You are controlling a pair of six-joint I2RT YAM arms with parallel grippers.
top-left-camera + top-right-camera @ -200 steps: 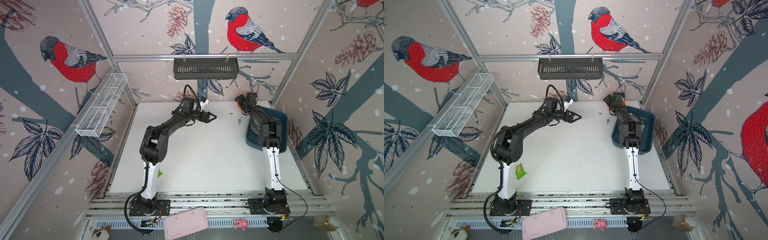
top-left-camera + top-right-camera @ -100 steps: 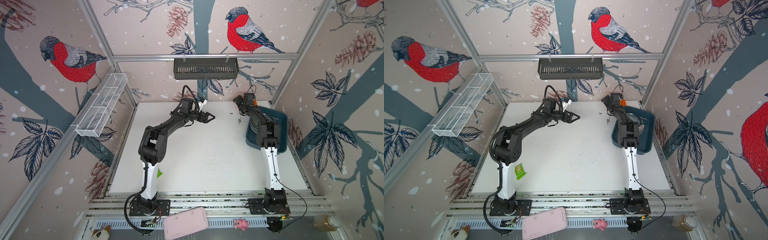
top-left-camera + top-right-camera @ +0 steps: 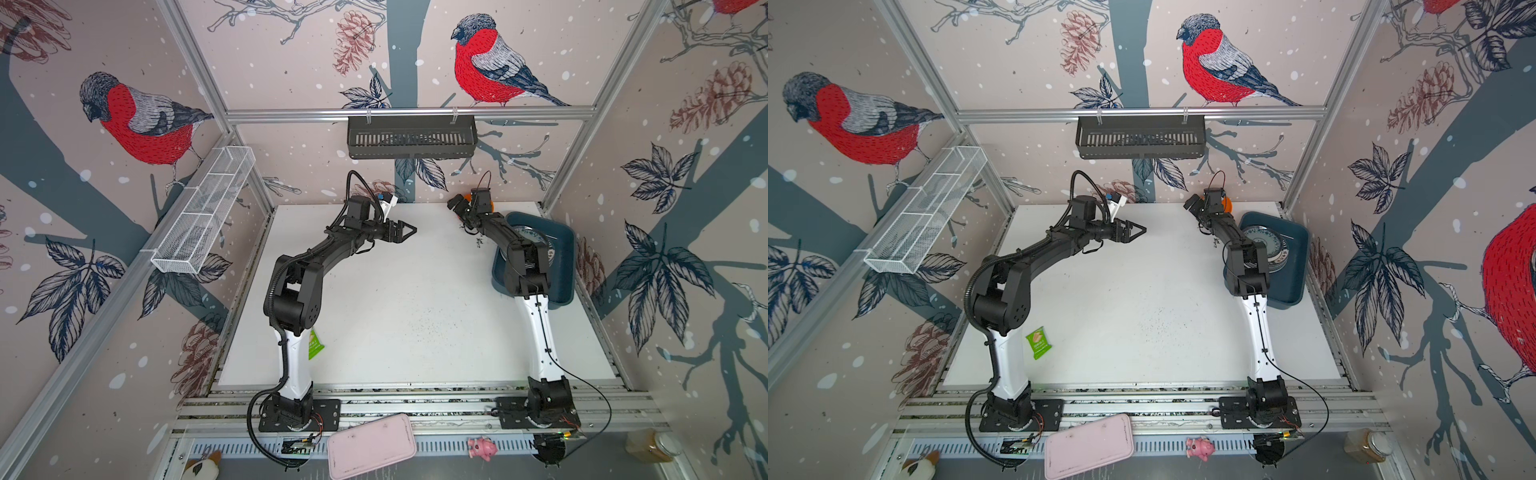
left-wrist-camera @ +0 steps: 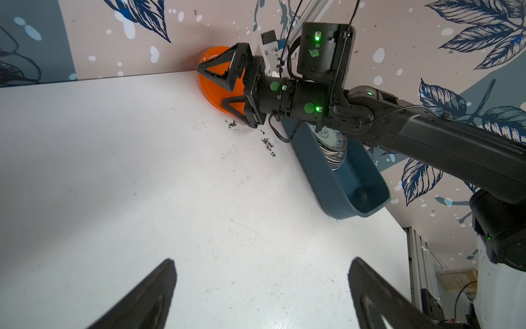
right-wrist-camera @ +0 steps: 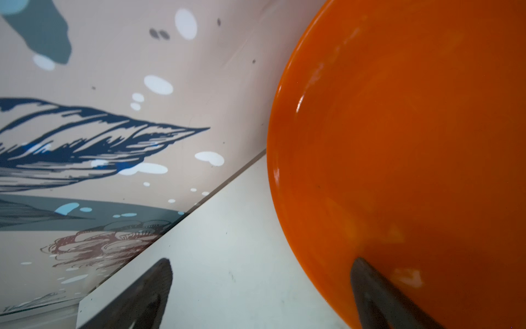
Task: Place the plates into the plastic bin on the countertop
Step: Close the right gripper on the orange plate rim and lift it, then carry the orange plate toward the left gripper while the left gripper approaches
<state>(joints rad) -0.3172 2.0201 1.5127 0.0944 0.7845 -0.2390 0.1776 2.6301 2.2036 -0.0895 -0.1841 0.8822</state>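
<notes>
R jaws: spread wide, nothing gripped. In the right wrist view one finger [image 5: 375, 296] overlaps the orange plate [image 5: 398, 142] and the other finger [image 5: 148, 296] sits over bare tabletop [image 5: 227, 256]. So the rim looks to lie between them; contact can't be told. Plate is at the back edge of the tabletop, upper right of centre in both top views, seemingly tipped up vs the back wall [image 5: 199, 85].

Risks at the grab:
- Glossy rim + shallow bite: plate could squirt out as the jaws shut, or skid along the wall.
- If it is leaning, a nudge may drop it flat, which makes a harder pick.
- Wall is close behind, so the wrist may bump it.

Plastic bin [image 3: 1298, 266] lies at the right edge of the tabletop, partly under the R arm [image 3: 494, 228]. A stack of plates [image 3: 1268, 241] sits in its far end, teal-patterned one on top.

Risks on the carry:
- A swing could clip the stack or the bin wall.
- A high release could chip or topple the stack.

L jaws: also wide open and empty, hovering upper centre in both top views, well apart from the plate. No clash unless they drift right.
</notes>
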